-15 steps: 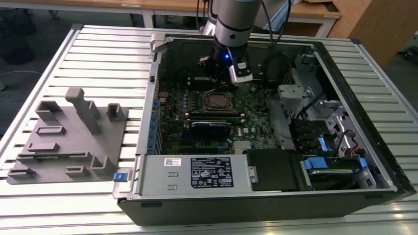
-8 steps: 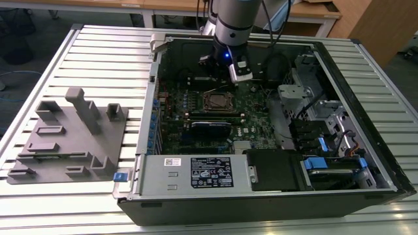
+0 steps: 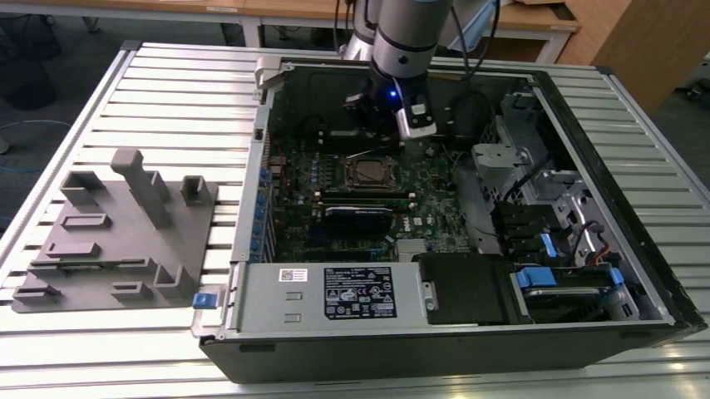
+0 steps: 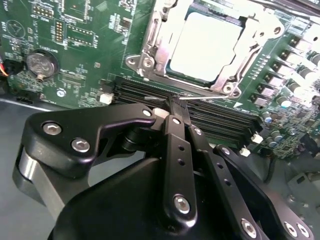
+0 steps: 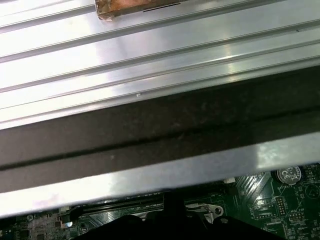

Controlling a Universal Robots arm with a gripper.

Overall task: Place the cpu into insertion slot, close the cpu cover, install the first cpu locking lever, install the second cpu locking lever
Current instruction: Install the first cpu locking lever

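Right, first the cpu (image 4: 205, 47): one only, seated flat in the insertion slot (image 3: 351, 173), dull silver top facing up. Framed all round by the single cpu cover (image 4: 192, 80), laid down over the chip's edges, with the silver top visible through the square cut-out.

Just beside that frame, on the gripper's side, one thin silver locking lever (image 4: 210, 98), lying along the gap between the cover and the memory slots (image 4: 220, 119). Four of those long black slots by count in the second wrist view, though packed tight and hard to separate.

Now the gripper (image 4: 173, 102): jaws drawn narrow, fingertips (image 4: 176, 117) close together, tips right at the lever rod. Cannot tell whether pinching it or merely touching. Cpu itself apart from the jaws, just beyond the tips, past the lever and the cover's near edge.

Up to the arm (image 3: 405, 33): one, coming down near-upright into the open computer case (image 3: 444, 349), wrist pointed at the green board (image 4: 90, 30), hanging just past the socket towards the case's far wall in the exterior view.

Further out: one coin cell battery (image 4: 40, 64) on the board, well apart from the socket. One grey moulded fixture tray (image 3: 111, 233) on the slatted metal table (image 3: 166, 83), beside the case on the exterior view's left.
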